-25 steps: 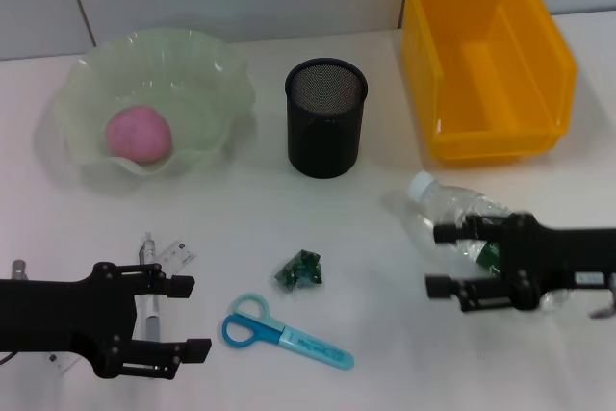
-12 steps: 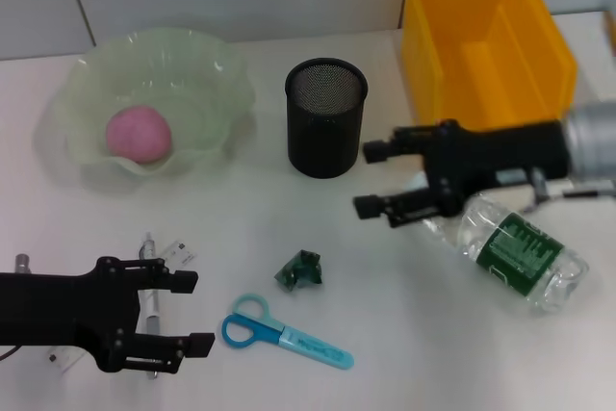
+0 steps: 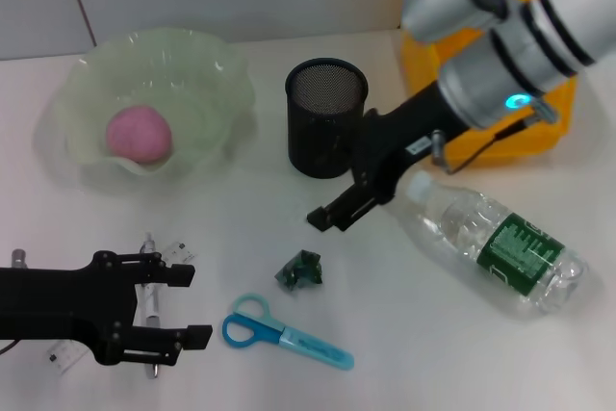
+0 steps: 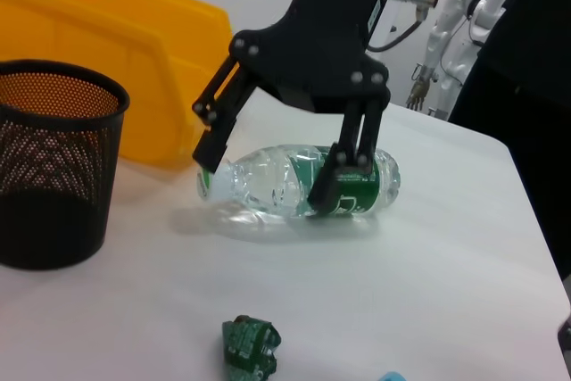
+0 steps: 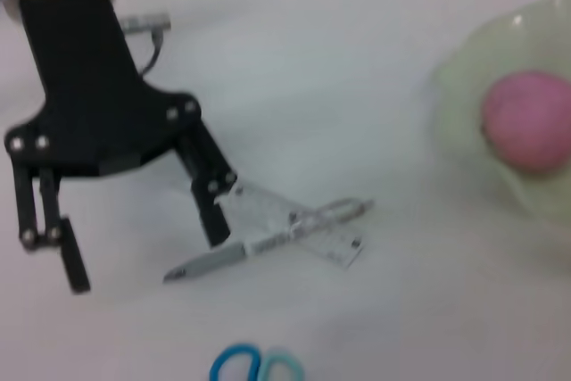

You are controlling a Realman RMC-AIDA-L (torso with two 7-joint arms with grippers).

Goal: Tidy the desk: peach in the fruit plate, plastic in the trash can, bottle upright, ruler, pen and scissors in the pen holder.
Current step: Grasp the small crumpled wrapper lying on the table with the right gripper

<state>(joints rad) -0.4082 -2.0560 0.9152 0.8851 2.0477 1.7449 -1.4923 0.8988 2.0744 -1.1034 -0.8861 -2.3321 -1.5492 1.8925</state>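
Note:
The pink peach lies in the pale green fruit plate. On its side at the right rests the clear bottle. My right gripper hovers open and empty between the bottle and the black mesh pen holder. A green plastic scrap and blue scissors lie at front centre. My left gripper is open low over the pen and clear ruler.
The yellow bin serving as trash can stands at the back right, partly behind my right arm. The pen holder is right beside the right gripper. A white wall closes the back of the desk.
My right gripper has left the bottle and swung up and left, close to the pen holder. The bottle still lies on its side. The left gripper has barely moved.

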